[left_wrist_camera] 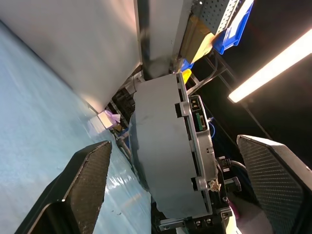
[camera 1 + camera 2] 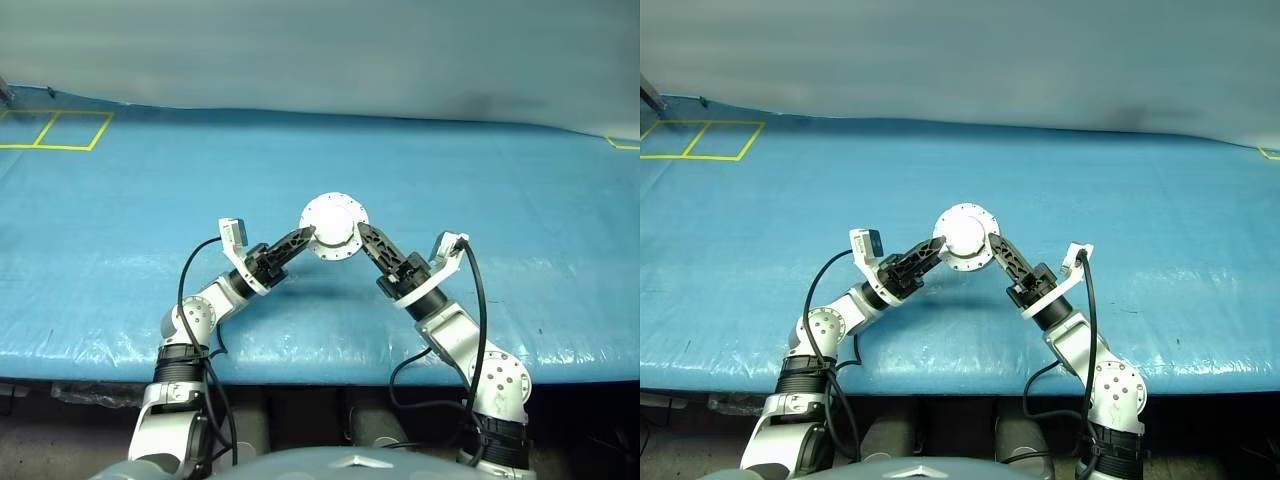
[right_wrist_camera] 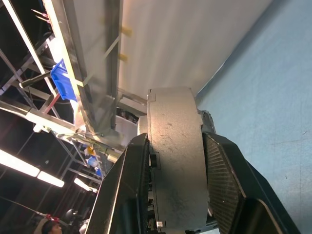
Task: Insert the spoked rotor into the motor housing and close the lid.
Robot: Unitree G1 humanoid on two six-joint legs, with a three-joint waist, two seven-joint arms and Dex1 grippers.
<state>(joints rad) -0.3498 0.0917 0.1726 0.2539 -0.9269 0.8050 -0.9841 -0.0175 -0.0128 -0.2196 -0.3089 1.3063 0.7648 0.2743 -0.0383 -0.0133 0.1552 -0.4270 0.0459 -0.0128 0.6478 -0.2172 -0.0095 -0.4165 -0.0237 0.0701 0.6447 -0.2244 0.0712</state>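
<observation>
Housing (image 2: pixel 333 226) and lid, closed into one round grey puck, hang above the blue table (image 2: pixel 120 250), lifted clear between my two arms. My right gripper (image 3: pixel 175 168) clamps it across its thickness, one pad on each flat face. My left gripper (image 1: pixel 180 185) stands spread wide, its fingers either side of the puck's rim without touching. The spoked rotor I cannot see; I judge it sits inside, and the lid looks shut all round, though the far edge is hidden. To finish well I would keep the right grip steady while I close the left fingers on the puck, then open the right gripper, handing it over in the air.
</observation>
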